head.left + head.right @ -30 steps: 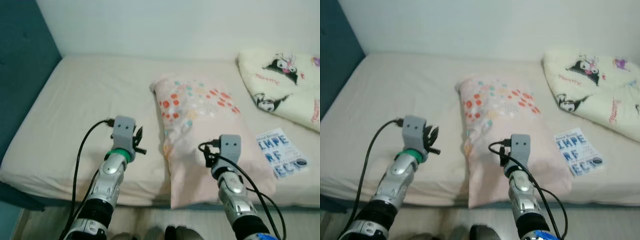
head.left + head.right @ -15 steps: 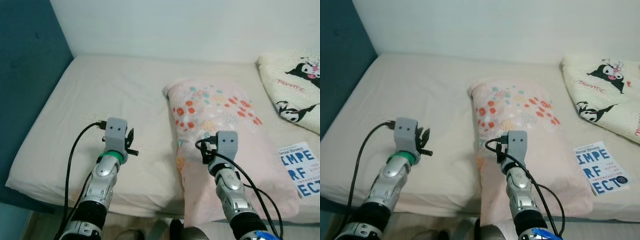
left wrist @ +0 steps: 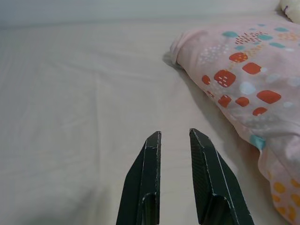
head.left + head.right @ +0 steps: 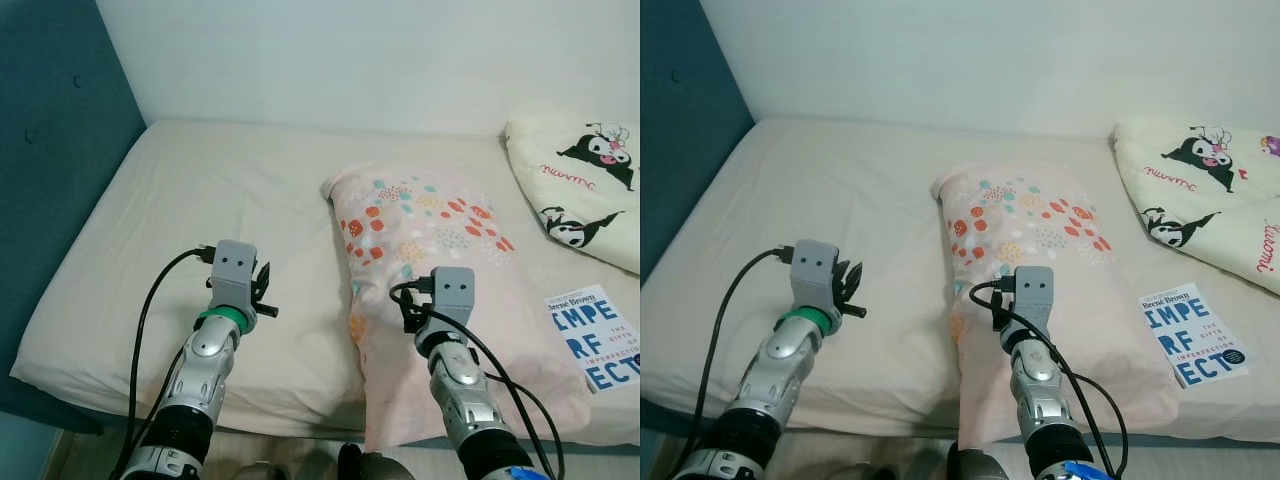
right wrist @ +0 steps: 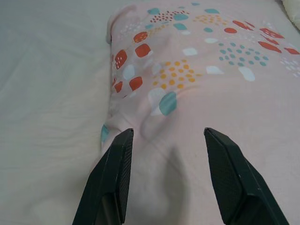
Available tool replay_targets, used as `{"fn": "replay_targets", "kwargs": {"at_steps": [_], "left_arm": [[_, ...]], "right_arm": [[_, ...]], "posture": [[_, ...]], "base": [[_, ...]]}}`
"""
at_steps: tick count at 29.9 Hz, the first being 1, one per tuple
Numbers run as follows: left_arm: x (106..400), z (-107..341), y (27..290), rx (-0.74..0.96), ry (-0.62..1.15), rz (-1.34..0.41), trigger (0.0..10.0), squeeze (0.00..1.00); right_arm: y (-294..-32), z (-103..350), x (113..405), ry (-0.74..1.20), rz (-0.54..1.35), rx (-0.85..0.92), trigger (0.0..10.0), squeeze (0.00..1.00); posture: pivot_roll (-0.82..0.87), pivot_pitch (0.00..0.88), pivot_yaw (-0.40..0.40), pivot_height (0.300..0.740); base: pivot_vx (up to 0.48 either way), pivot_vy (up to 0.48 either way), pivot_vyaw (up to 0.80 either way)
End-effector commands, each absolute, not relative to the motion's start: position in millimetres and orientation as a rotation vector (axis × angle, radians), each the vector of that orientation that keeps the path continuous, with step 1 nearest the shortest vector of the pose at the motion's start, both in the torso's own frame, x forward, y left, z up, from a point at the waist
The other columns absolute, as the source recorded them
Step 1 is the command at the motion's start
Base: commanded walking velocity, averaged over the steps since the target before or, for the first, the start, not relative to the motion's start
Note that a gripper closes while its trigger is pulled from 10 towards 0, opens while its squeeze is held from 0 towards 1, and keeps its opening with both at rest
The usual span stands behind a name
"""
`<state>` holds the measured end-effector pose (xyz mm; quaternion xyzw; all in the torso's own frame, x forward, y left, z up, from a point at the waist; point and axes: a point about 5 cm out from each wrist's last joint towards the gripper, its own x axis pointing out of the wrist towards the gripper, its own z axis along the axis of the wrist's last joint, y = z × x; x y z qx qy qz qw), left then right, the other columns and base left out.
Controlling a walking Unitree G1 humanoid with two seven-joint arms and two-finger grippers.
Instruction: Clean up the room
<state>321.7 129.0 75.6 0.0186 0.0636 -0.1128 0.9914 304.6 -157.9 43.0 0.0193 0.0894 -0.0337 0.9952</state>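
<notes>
Right claw (image 5: 165, 176) spread wide, poised over the pillow (image 5: 197, 89)

A pink patterned pillow (image 4: 1040, 260) lies mid-bed (image 4: 820, 190), a book (image 4: 1191, 333) to its right near a cartoon blanket (image 4: 1210, 190); both arms reach forward.

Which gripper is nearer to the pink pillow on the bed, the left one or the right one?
The right. The right gripper is open directly over the pink pillow. The left gripper is above the bare sheet beside the pillow's left edge, fingers slightly apart.
</notes>
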Motion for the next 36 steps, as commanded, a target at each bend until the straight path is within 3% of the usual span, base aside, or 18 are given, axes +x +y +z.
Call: {"fn": "replay_targets", "kwargs": {"at_steps": [1, 10, 20, 36], "left_arm": [[317.9, 67.7, 128.8, 0.018, 0.169, -0.227, 10.0, 0.00], [317.5, 66.7, 128.3, 0.009, 0.179, -0.236, 10.0, 0.00], [318.1, 67.6, 126.8, 0.003, 0.182, -0.245, 10.0, 0.00], [315.8, 62.7, 124.1, 0.044, 0.221, -0.292, 10.0, 0.00]], "right_arm": [[-158.5, 38.7, 301.7, 0.201, -0.073, 0.048, 10.0, 0.00], [-157.8, 38.2, 301.0, 0.202, -0.072, 0.052, 10.0, 0.00], [-159.2, 37.6, 301.1, 0.207, -0.076, 0.055, 10.0, 0.00], [-158.4, 35.5, 300.4, 0.220, -0.086, 0.084, 10.0, 0.00]], "posture": [[0.05, 0.083, 0.023, 0.740], [0.05, 0.082, 0.024, 0.740], [0.04, 0.068, 0.024, 0.740], [0.05, 0.063, 0.040, 0.740]], "base": [[0.000, 0.000, 0.00], [0.000, 0.000, 0.00], [-0.381, 0.000, 0.00], [0.000, 0.000, 0.00]]}}
